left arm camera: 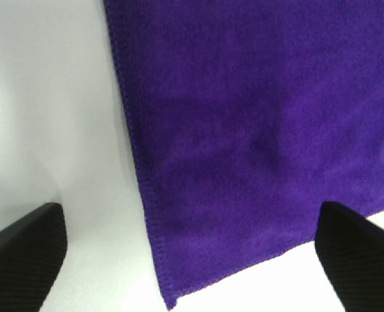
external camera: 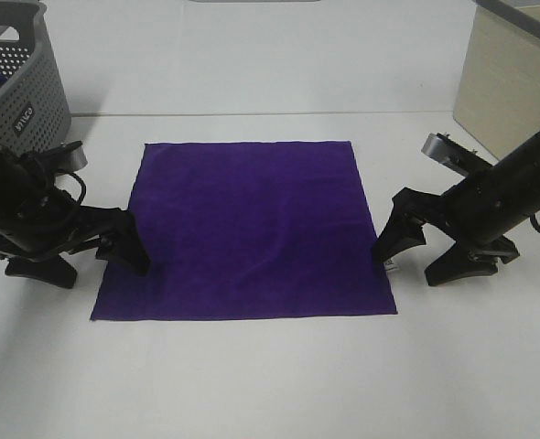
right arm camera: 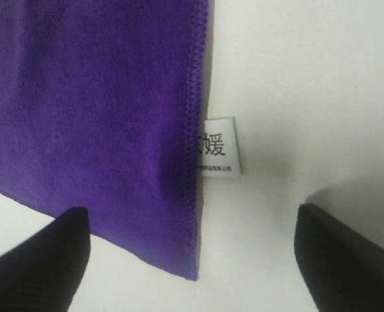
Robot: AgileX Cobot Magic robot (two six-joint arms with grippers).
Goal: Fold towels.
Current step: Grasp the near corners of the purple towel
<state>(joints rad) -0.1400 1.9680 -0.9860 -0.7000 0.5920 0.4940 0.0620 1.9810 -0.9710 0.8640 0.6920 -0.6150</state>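
Towel (right arm camera: 101, 117) tag (right arm camera: 219, 146) lettering: right wrist only

We see a deep purple towel (external camera: 252, 229) with a white tag (right arm camera: 219, 146), black print. Grey perforated basket (external camera: 27, 91), white table (external camera: 252, 384).

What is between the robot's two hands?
The purple towel lies flat between the left hand and the right hand, as the high view shows.

Left gripper (external camera: 101, 271) low, jaws spread; right gripper (external camera: 406, 267) likewise.
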